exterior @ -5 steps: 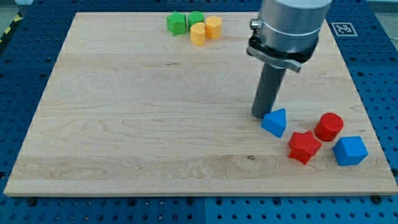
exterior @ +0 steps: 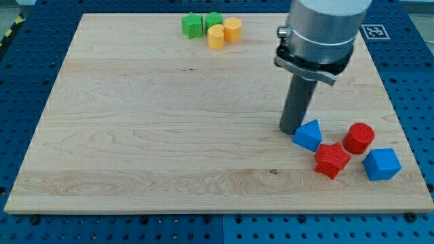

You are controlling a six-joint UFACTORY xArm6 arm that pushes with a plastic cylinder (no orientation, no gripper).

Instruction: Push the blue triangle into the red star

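The blue triangle (exterior: 308,135) lies at the view's lower right on the wooden board (exterior: 156,122). Its lower right corner touches the top of the red star (exterior: 331,160). My tip (exterior: 291,129) stands right against the triangle's upper left side. The dark rod rises from there to the grey arm body at the view's top.
A red cylinder (exterior: 358,138) sits right of the star, and a blue cube (exterior: 382,164) lies lower right of that, near the board's right edge. Two green blocks (exterior: 202,24) and two yellow cylinders (exterior: 224,32) cluster at the board's top edge.
My tip moved a little right and down, pushing the blue triangle toward the red star until it touches it. The other blocks have not moved.
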